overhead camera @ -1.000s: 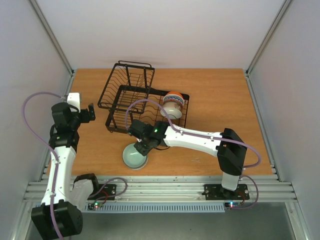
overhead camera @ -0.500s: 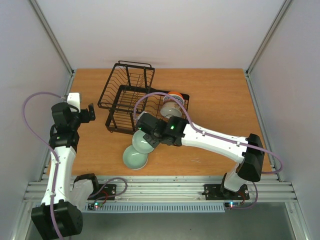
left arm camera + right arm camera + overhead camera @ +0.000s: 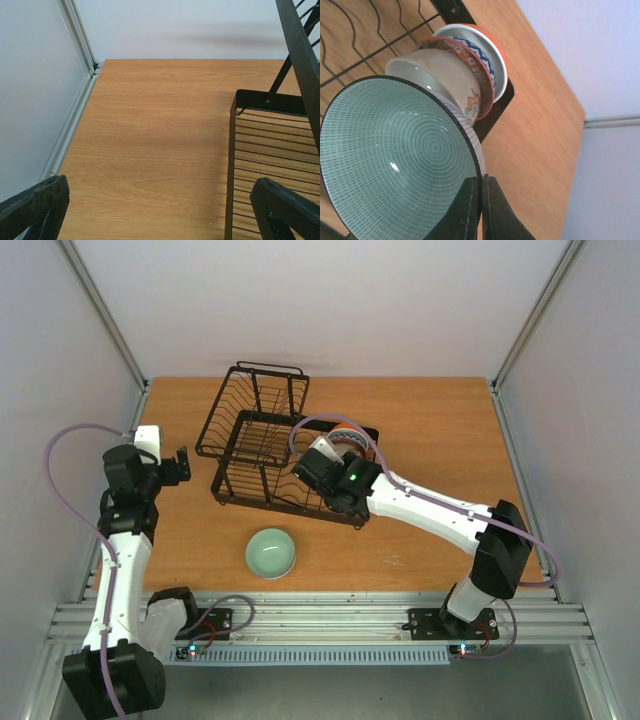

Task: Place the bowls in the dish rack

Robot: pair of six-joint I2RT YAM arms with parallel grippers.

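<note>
My right gripper [image 3: 322, 468] reaches over the black wire dish rack [image 3: 250, 430]. In the right wrist view it [image 3: 481, 186] is shut on the dark rim of a green bowl with fine ring pattern [image 3: 395, 160], held on edge. Just behind it stand a cream bowl [image 3: 432, 75], an orange-rimmed patterned bowl [image 3: 481, 75] and a white, orange-backed bowl [image 3: 487, 42], leaning in the rack [image 3: 449, 7]. A plain celadon bowl [image 3: 270, 552] sits on the table in front of the rack. My left gripper [image 3: 181, 465] is open and empty left of the rack [image 3: 260, 150].
The wooden table [image 3: 430, 420] is boxed in by white walls with metal posts at the back corners. The smaller basket section [image 3: 262, 395] juts from the rack's back left. The right arm's purple cable [image 3: 320, 422] loops over the rack.
My right gripper lifted the green patterned bowl off the celadon bowl on the table and carried it back and right to the rack, beside the standing bowls. The left arm has not moved.
</note>
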